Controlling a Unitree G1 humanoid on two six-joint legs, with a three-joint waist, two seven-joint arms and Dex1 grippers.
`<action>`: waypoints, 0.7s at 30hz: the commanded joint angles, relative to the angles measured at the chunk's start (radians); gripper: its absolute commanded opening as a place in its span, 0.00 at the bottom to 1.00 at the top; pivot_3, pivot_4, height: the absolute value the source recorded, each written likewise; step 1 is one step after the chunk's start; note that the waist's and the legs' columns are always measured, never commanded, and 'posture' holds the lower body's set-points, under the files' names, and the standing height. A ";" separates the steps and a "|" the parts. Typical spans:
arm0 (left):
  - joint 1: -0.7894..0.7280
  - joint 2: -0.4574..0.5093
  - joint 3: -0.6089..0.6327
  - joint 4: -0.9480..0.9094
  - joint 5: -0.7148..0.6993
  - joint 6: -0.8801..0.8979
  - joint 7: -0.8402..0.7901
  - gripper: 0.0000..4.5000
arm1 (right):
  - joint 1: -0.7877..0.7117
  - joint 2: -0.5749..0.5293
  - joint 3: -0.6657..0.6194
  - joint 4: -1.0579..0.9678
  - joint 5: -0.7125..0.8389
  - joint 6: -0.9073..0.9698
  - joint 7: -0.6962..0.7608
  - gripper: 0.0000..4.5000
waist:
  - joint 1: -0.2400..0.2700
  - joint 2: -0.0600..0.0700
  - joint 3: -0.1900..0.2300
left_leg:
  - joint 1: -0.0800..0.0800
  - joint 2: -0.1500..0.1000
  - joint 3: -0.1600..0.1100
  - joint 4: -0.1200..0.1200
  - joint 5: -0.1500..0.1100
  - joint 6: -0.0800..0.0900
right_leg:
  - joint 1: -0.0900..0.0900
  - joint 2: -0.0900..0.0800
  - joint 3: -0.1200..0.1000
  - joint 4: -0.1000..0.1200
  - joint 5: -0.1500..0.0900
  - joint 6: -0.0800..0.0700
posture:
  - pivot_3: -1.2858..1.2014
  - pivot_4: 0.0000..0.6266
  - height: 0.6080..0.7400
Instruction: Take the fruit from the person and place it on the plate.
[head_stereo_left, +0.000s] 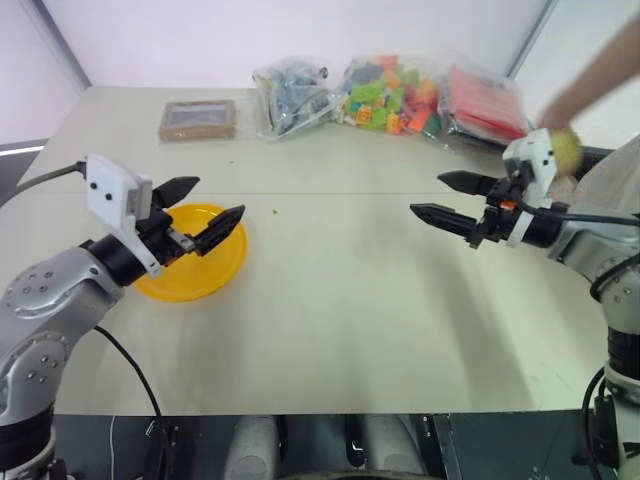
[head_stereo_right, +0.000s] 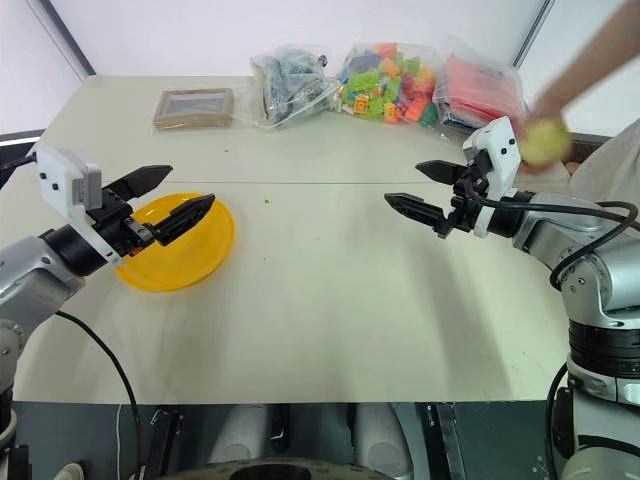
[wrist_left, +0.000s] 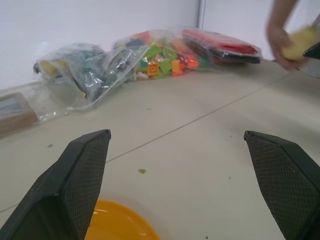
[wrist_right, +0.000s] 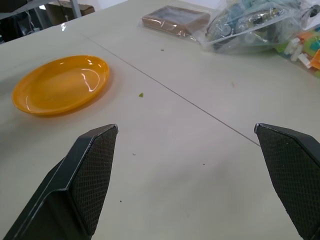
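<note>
Across the pale table (head_stereo_left: 340, 300), the largest thing in play, the bags of toy bricks (head_stereo_right: 390, 85) and a brown box (head_stereo_right: 193, 106) are lying along the far edge, while the yellow-orange plate (head_stereo_right: 160, 268) is sitting empty near the robot's left side. Above the plate's inner rim the left gripper (head_stereo_left: 205, 213) is hovering with its jaws spread wide, gripping nothing; the right gripper (head_stereo_right: 420, 190) is waiting over the table's middle, likewise released and empty. Behind the right wrist, at the table's far right corner, the person's hand (head_stereo_right: 560, 135) is holding out the fruit (head_stereo_right: 544, 141), well apart from the plate. The fruit is looking firm, light and rough-skinned, so it should be resisting slipping; taking it across its widest middle, clear of the person's fingers, is probably the safest hold.
</note>
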 joint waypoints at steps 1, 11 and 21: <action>-0.015 -0.003 0.005 -0.017 0.000 -0.007 -0.003 1.00 | -0.021 -0.013 -0.032 -0.037 0.016 -0.009 0.001 0.99 | 0.000 0.000 0.000 | 0.000 0.000 0.000 0.000 0.000 0.000 | 0.000 0.000 0.000 0.000 0.000 0.000 | 0.52 0.24 0.93; -0.020 -0.016 0.012 -0.014 -0.001 -0.014 0.008 1.00 | -0.017 -0.013 -0.027 -0.030 0.012 -0.019 0.005 0.99 | 0.000 0.000 0.000 | 0.000 0.000 0.000 0.000 0.000 0.000 | 0.000 0.000 0.000 0.000 0.000 0.000 | 0.52 0.24 0.93; -0.171 -0.226 0.097 0.054 -0.146 0.018 0.388 1.00 | -0.139 0.033 -0.052 -0.045 0.118 0.036 -0.034 0.99 | -0.003 0.000 0.000 | -0.001 0.000 -0.002 0.008 0.000 0.001 | 0.001 0.000 0.000 0.004 0.000 0.000 | 0.52 0.24 0.93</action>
